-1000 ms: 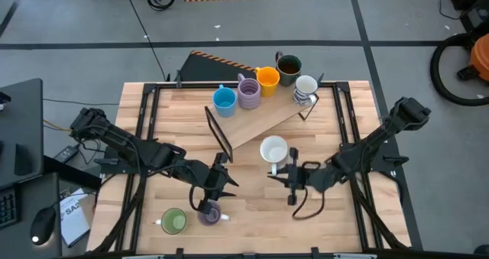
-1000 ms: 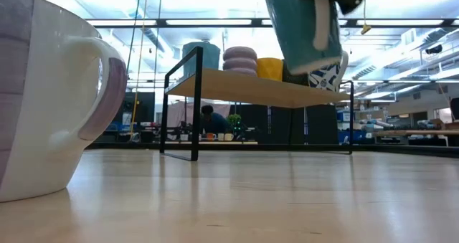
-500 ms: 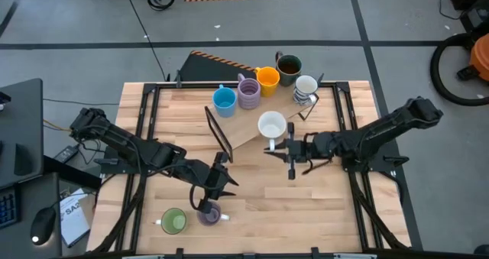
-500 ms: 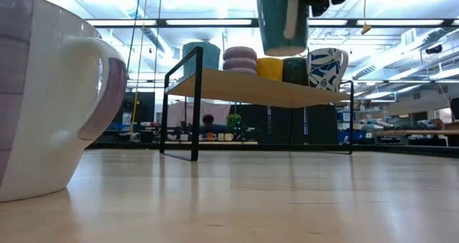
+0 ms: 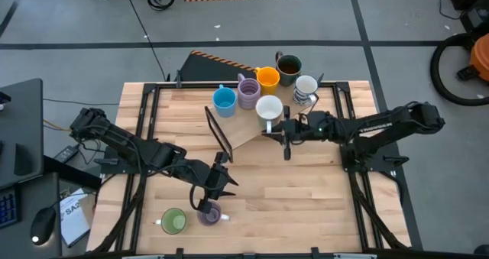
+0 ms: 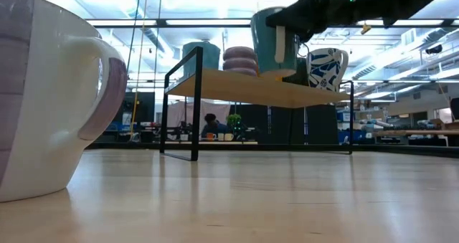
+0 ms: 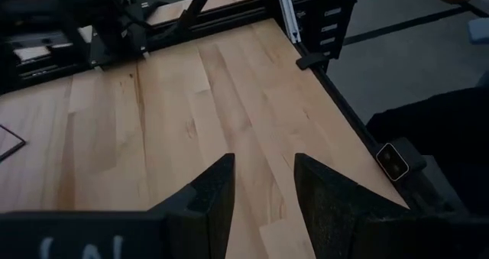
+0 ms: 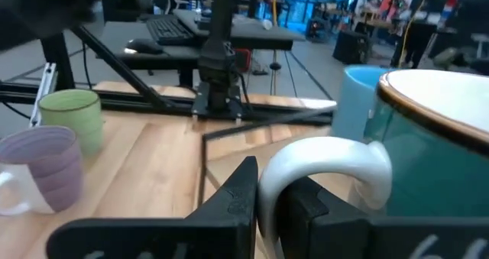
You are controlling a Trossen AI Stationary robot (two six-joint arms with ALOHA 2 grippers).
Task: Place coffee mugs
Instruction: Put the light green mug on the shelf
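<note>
My right gripper [image 5: 280,129] is shut on a mug [image 5: 269,107], teal outside and white inside, at the near edge of the wooden shelf [image 5: 252,125]. On the shelf stand a blue mug [image 5: 224,100], a purple one [image 5: 248,92], an orange one [image 5: 267,78], a dark one [image 5: 289,66] and a white patterned one [image 5: 306,85]. My left gripper [image 5: 217,184] is open over the near table, just above a purple mug [image 5: 210,213] standing beside a green mug [image 5: 173,221]. My right gripper pinches the teal mug's white handle [image 8: 321,161] between its two fingers [image 8: 237,194], coming level from the table's right side. The mug stays upright, mouth up, its base [image 6: 272,69] at the level of the shelf board; I cannot tell whether it rests there.
The shelf's black frame legs [image 6: 195,117] stand on the table, with open space under the board. A large purple-and-white mug [image 6: 43,99] fills the low view's near left. Bare wood [image 5: 306,190] lies between the arms. A person [image 6: 210,121] shows far behind.
My right gripper has carried the teal mug from over the table's middle toward the far edge and slightly left, to the shelf's near edge. The mug, tilted a second ago, has come upright and has risen a little, moving in over the shelf board. The gripper has stayed shut on the handle.
</note>
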